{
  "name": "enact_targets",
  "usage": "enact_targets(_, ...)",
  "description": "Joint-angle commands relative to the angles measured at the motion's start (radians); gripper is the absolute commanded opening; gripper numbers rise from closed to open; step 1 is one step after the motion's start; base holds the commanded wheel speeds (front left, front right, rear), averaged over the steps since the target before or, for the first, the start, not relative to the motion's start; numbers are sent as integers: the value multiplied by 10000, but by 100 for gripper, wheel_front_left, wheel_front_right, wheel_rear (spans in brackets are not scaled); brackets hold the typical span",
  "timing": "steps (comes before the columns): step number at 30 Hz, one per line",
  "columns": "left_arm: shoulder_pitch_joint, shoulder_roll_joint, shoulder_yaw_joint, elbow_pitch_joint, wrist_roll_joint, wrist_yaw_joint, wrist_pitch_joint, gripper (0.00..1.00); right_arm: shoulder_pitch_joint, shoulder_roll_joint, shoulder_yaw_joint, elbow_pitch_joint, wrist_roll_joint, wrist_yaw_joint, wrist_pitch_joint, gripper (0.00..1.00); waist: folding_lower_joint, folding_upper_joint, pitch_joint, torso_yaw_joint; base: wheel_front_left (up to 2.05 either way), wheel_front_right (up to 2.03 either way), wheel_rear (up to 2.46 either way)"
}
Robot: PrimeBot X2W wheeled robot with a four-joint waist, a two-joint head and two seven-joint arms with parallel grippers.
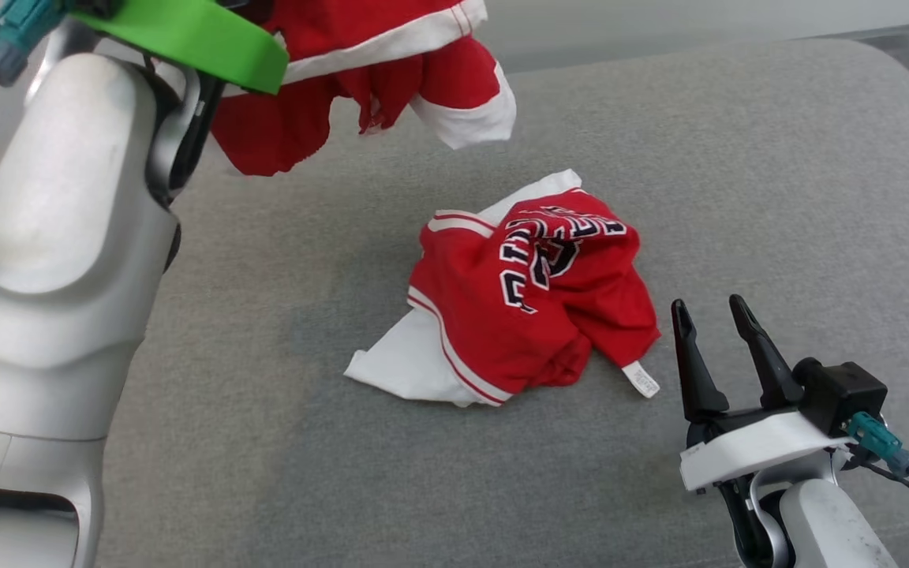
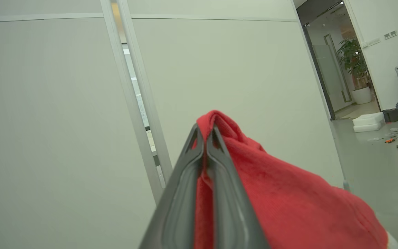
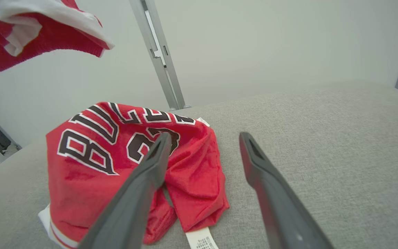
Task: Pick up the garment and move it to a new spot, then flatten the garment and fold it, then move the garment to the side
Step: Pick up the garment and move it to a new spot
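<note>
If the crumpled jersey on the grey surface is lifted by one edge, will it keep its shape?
Probably not: the jersey lies in soft folds, so it should unfurl and hang limp. It is likely light too, since its thin fabric bunches loosely.

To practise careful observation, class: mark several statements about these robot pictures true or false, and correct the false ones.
1. The left tool is shut on a lifted garment of red cloth. True.
2. The right tool grips the crumpled jersey. False: it stands open beside the jersey, holding nothing.
3. The jersey lies flat and neatly folded. False: it sits bunched up on the grey surface.
4. A white label sticks out at the jersey's edge. True.
</note>
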Motion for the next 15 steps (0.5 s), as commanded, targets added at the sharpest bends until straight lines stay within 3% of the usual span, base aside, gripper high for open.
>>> enact_targets(1,248,163,113,-82,-17,83,-27,0,-104,-83,27,-94,-51,1,-30,100,0,0,75,1090,0,0,0)
enact_targets(15,1660,1408,1221,-530,-380,514,-16,0,-189,-251,666,-691,-225,1,-30,100,0,0,225,3787,0,0,0)
